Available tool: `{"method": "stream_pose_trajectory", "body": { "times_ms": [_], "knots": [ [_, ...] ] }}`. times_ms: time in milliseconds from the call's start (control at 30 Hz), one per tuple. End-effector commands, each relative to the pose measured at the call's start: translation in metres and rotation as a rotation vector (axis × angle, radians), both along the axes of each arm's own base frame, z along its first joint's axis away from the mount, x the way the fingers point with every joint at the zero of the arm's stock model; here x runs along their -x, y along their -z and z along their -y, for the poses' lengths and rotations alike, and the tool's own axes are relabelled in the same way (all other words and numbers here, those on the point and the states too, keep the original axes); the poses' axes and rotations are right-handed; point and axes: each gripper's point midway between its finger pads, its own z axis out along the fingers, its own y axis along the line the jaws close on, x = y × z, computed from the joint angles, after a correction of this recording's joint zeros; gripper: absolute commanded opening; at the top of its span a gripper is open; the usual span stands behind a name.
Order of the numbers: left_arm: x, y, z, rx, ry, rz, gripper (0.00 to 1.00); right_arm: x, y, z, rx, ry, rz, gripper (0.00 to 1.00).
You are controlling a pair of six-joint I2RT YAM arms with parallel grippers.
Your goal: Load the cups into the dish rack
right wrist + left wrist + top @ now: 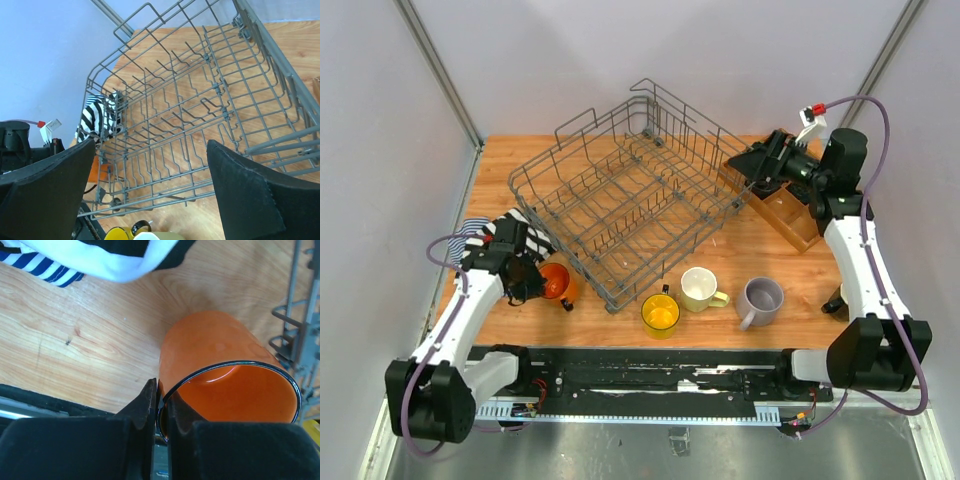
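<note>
Left gripper (159, 388) pinching orange mug (212, 347) by rim, grip clear only from wrist, right gripper (151, 150) spread wide

Wooden tabletop (740, 260), warm orange-brown grain. Grey wire dish rack (630, 190) sits askew from centre toward 11 o'clock, one corner pointing to 6 o'clock. Striped cloth (480, 235) bunched at 9 o'clock, near the rack's left corner. Orange mug (557, 283) at 8 o'clock, just beside the rack's near side; its seating unclear. Yellow mug (660, 313) at 6 o'clock, cream mug (700, 288) just beside it, lavender-grey mug (760, 298) at 5 o'clock, all three upright. Brown wooden compartment tray (790, 215) at 2 o'clock.
</note>
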Motion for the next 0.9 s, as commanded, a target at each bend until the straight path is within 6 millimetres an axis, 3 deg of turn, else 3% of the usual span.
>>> {"method": "stream_pose_trajectory", "body": {
  "times_ms": [0,200,467,633,700,867],
  "knots": [
    [-0.011,-0.048,0.017,0.096,0.014,0.131,0.0,0.002,-0.013,-0.013,-0.068,-0.044,0.003,0.94],
    [0.001,-0.097,0.029,0.176,0.035,0.235,0.0,0.003,-0.014,-0.024,-0.146,-0.084,-0.025,0.94],
    [0.011,-0.189,0.041,0.282,0.053,0.477,0.0,0.02,-0.011,-0.055,-0.087,-0.166,-0.104,0.85],
    [-0.019,-0.294,0.064,0.43,0.14,0.844,0.01,0.051,-0.015,-0.099,-0.087,-0.303,-0.154,0.73],
    [-0.035,-0.323,0.072,0.473,0.183,0.959,0.01,0.068,-0.019,-0.117,-0.111,-0.355,-0.169,0.69],
    [-0.072,-0.359,0.088,0.564,0.264,1.156,0.01,0.1,-0.036,-0.149,-0.25,-0.452,-0.203,0.62]
  ]
}}
